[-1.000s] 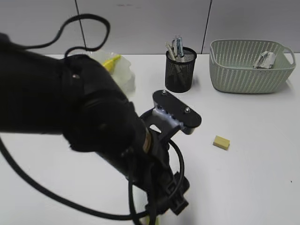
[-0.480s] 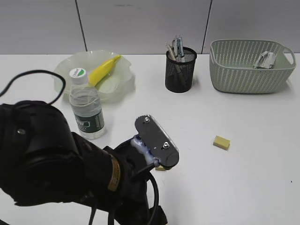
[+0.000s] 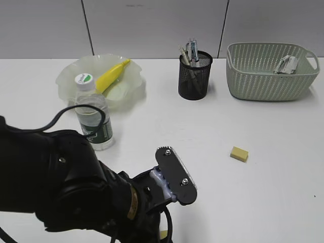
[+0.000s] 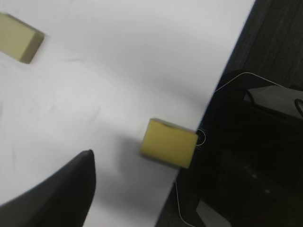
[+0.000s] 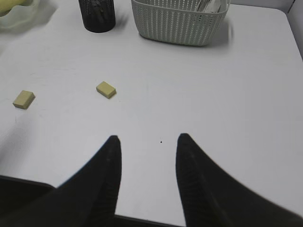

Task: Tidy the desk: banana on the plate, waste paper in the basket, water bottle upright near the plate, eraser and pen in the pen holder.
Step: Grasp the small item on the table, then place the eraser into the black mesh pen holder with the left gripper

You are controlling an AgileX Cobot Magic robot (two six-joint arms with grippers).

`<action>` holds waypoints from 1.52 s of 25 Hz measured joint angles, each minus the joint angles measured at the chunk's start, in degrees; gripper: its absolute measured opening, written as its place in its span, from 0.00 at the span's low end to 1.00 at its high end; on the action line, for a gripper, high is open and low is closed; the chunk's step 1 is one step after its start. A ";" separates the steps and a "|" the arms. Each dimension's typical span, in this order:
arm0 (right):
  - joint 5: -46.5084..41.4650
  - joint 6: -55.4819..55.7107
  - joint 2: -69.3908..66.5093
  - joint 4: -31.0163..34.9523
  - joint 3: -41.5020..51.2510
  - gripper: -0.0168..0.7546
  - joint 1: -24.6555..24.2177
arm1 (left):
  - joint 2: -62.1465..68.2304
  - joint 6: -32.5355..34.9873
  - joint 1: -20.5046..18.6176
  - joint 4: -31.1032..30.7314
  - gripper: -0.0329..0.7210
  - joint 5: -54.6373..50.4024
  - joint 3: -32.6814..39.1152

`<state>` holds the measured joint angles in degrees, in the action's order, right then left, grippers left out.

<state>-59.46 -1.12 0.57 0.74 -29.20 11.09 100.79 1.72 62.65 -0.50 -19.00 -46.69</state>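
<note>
The banana (image 3: 113, 74) lies on the pale green plate (image 3: 68, 76). The water bottle (image 3: 93, 114) stands upright next to the plate. The waste paper (image 3: 286, 64) lies in the basket (image 3: 271, 81). Pens stand in the pen holder (image 3: 194, 75). One yellow eraser (image 3: 239, 153) lies on the desk; the right wrist view shows it (image 5: 106, 89) and a second one (image 5: 23, 99). My left gripper (image 4: 147, 175) is open; only one finger (image 4: 71, 184) shows, left of an eraser (image 4: 169, 143) at the desk's edge. My right gripper (image 5: 147, 142) is open and empty above bare desk.
My bulky left arm (image 3: 76, 192) fills the near left of the exterior view, its camera mount (image 3: 176, 174) sticking out. Another eraser (image 4: 19, 37) lies farther off in the left wrist view. Dark space lies beyond the desk's edge (image 4: 222, 94).
My left arm has drawn back and down to the near edge, uncovering the plate, banana and bottle. The other things have not moved.
</note>
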 joint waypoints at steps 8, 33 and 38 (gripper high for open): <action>0.00 0.00 0.00 0.00 0.00 0.44 0.00 | 2.90 0.04 0.00 0.04 0.83 2.59 0.00; 0.00 0.00 0.00 0.00 0.00 0.44 0.00 | -3.96 0.18 -2.19 -0.92 0.40 16.13 -0.02; 0.00 0.00 0.00 0.00 0.00 0.44 0.00 | -5.43 0.24 -11.48 -1.45 0.40 29.82 -7.08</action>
<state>-59.46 -1.12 0.57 0.74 -29.20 11.09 95.36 1.96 51.17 -1.96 10.82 -53.78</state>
